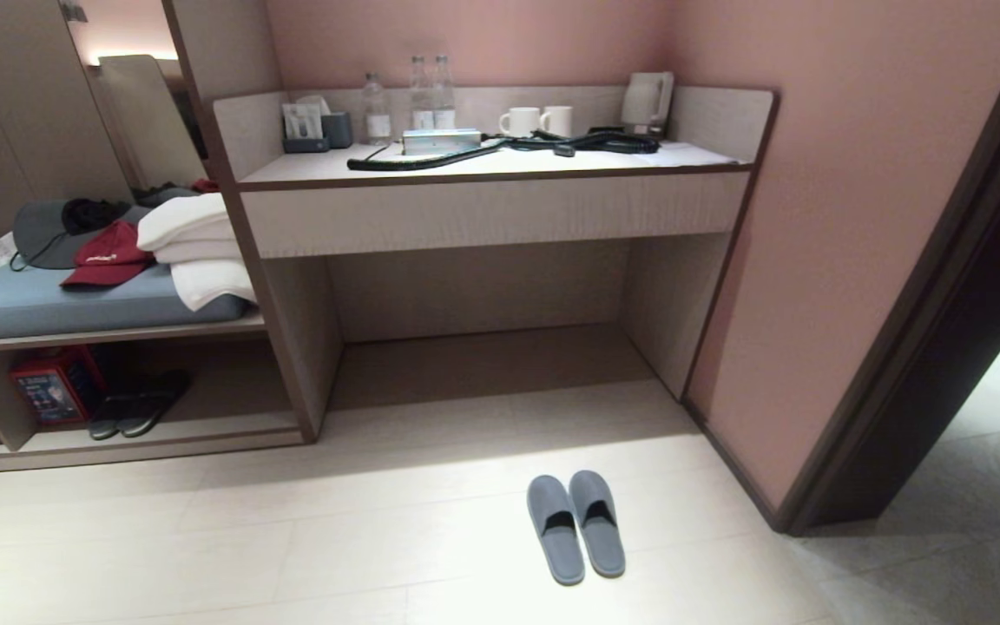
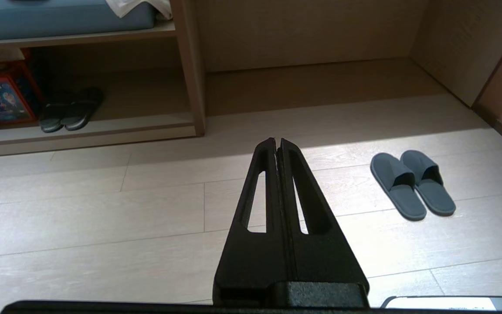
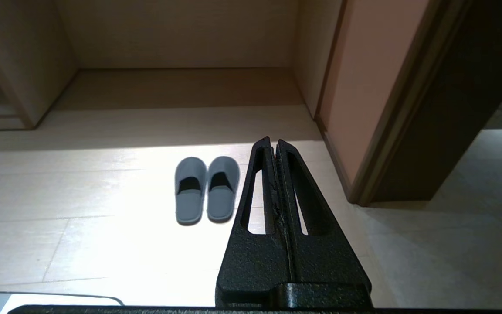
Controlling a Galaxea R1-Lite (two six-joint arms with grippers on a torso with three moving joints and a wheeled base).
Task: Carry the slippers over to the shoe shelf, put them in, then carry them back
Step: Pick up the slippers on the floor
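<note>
The grey-blue slippers (image 1: pixel 575 525), flat and soft-looking with wide toe bands, lie side by side on the pale wood-grain plank floor (image 1: pixel 292 538), well apart from the low beige shoe shelf (image 1: pixel 161 438), which holds what looks like a dark pair (image 1: pixel 137 404). The left gripper (image 2: pixel 277 141) and right gripper (image 3: pixel 273 140), black tapered fingers pressed together, hold nothing.

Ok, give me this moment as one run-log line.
slippers: paired on floor, untouched | shoe shelf: holds black pair and red box | left gripper: shut, empty | right gripper: shut, empty | pickup: not yet begun
</note>
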